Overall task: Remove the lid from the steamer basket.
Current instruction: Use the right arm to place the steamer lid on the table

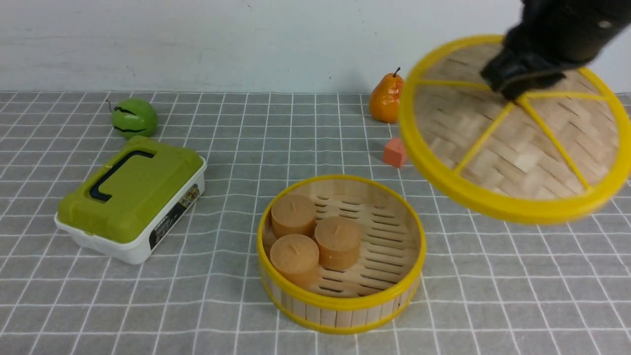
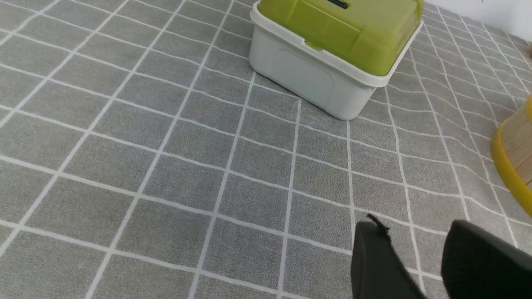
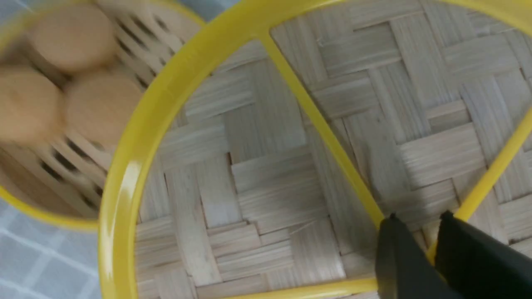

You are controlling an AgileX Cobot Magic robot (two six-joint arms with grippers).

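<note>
The lid point(image 1: 512, 148), a woven bamboo disc with a yellow rim and spokes, hangs tilted in the air right of and above the steamer basket point(image 1: 340, 301). My right gripper point(image 1: 515, 91) is shut on the lid's central knob, where the spokes meet; in the right wrist view its jaws point(image 3: 419, 220) pinch the yellow hub of the lid point(image 3: 257, 178). The basket point(image 3: 50, 218) stands uncovered on the cloth with three tan round cakes point(image 1: 315, 236) inside. My left gripper point(image 2: 411, 232) hovers open over bare cloth, with the basket's edge point(image 2: 513, 166) off to one side.
A white box with an olive-green lid point(image 1: 130, 197) sits at the left point(image 2: 332, 54). A green fruit point(image 1: 134, 117) lies behind it. An orange pear point(image 1: 387, 97) and a small pink block point(image 1: 395, 153) stand behind the basket, partly under the raised lid.
</note>
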